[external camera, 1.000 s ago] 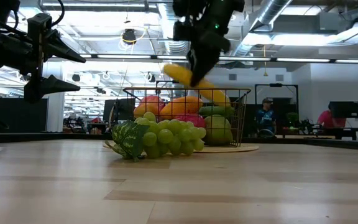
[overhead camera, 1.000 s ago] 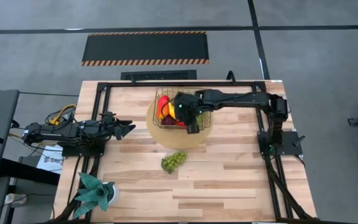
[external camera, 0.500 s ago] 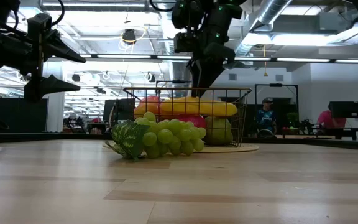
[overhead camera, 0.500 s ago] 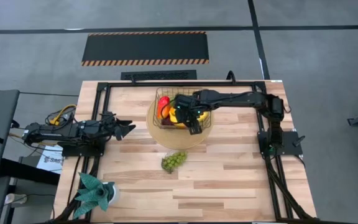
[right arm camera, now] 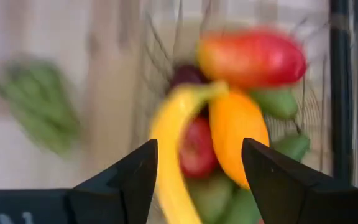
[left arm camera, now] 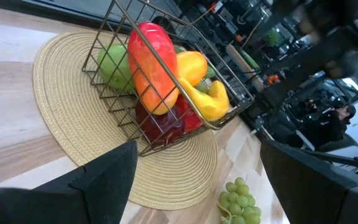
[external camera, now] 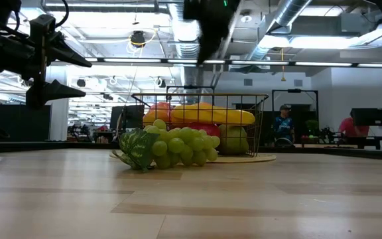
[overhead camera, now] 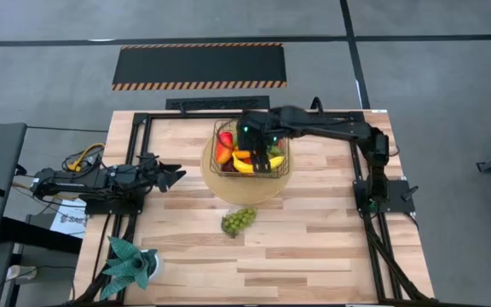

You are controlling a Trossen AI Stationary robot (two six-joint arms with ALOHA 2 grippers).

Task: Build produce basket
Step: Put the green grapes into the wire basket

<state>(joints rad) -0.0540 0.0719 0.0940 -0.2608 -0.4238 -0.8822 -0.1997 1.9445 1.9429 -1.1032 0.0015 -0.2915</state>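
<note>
My right end effector [right arm camera: 194, 180] hangs part-open and empty above the basket [overhead camera: 251, 150]; the banana [overhead camera: 246, 165], perched high, might roll out.

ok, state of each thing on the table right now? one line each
banana: lying on top of the fruit in the basket, released
basket: upright on the round mat, holding several fruits
grapes: on the table, outside the basket
right gripper: above the basket, fingers open, empty
left gripper: waiting at the table's left, fingers open, empty

Banana [overhead camera: 247, 165] in basket [overhead camera: 277, 170] on mat [overhead camera: 220, 186]; grapes [overhead camera: 238, 221] nearby.
</note>
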